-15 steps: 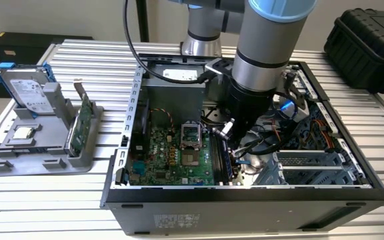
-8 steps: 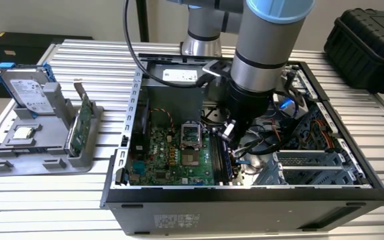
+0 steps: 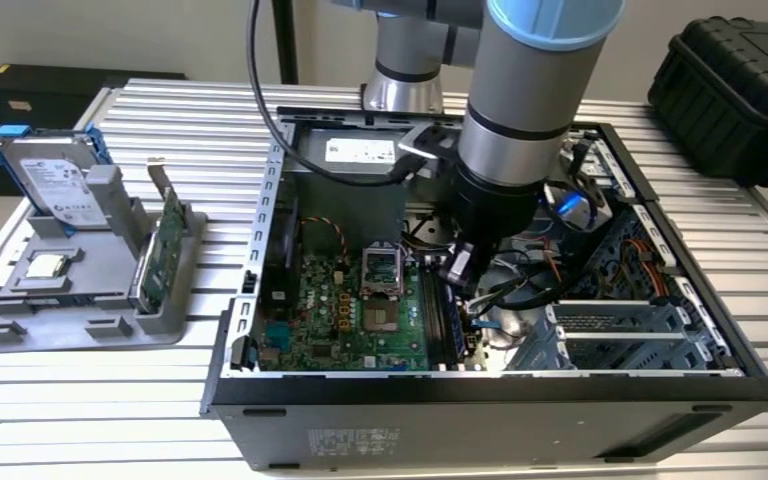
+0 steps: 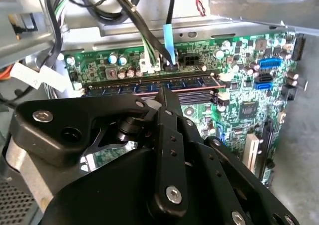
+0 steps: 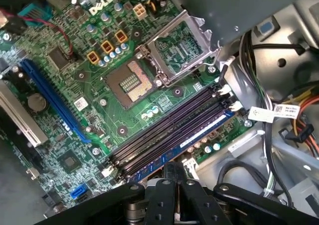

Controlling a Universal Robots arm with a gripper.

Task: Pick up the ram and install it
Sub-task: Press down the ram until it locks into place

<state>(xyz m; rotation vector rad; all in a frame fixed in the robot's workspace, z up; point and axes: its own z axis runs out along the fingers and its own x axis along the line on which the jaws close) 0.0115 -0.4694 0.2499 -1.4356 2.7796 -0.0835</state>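
Table point(image 3: 91, 400): ribbed metal slats carrying an open computer case and, at the exterior view's left, a grey holder.
Computer case point(image 3: 491, 385): lying on its side, panel off, cables and drive cage at the exterior view's right.
Arm point(image 3: 524, 110): reaching straight down into the case, over the motherboard's memory slots.
Motherboard point(image 5: 79, 110): green, with an open processor socket point(image 5: 130, 80) and a row of long memory slots point(image 5: 164, 130) beside it.
Grey holder point(image 3: 77, 310): a hard drive in a blue frame point(image 3: 57, 175) stands in it, with a green circuit card point(image 3: 168, 245) upright next to that.
Hand point(image 5: 177, 172): directly above the slot row – it is clenched.
Ram point(image 4: 149, 84): a long dark stick with blue labels, standing on edge in the outermost slot, right at the tip of the hand.
Key relation: the ram's long axis runs along the slot, and the hand sits over its middle – crosswise to that axis, judging from the second wrist view.
Stage: the stick looks seated or nearly so; whether its end clips are latched cannot be told.
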